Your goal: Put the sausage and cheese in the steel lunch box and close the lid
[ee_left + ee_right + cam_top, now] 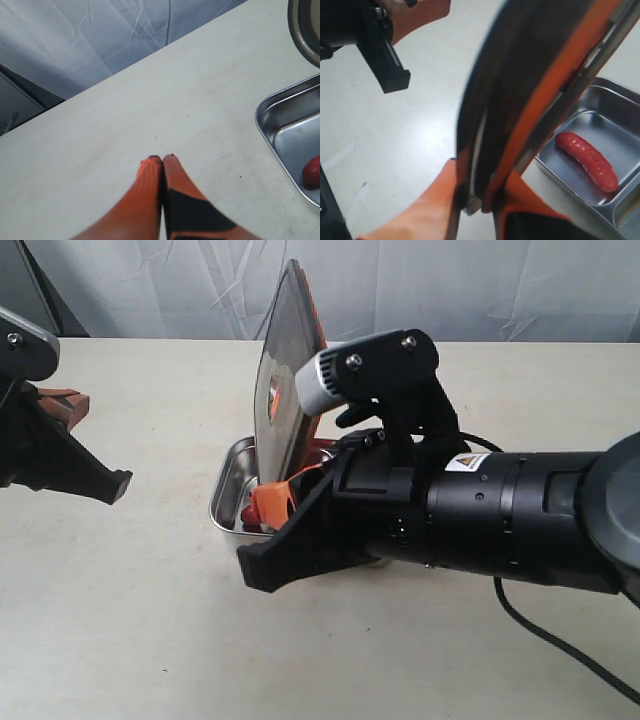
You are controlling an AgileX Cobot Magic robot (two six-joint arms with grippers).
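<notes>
The right gripper (477,195) is holding the lid (280,370) upright over the steel lunch box (225,495).
Its fingers (430,210) are clamping the lid's lower rim. The left gripper (162,159), pressed closed and empty, is hovering at nine o'clock of the box. The sausage (587,160) is lying in the nine-o'clock compartment, and the cheese is hidden. The lid is probably stiff, light and slick, so an edge pinch is risking pivot; a mid-rim hold suits it best.

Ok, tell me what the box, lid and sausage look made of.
Box: metal, likely stainless steel, shiny with mirror-like glints.
Lid: probably smoky plastic, semi-see-through panel, with an orange seal that may be rubber.
Sausage: likely plastic, glossy red with sharp highlights.
</notes>
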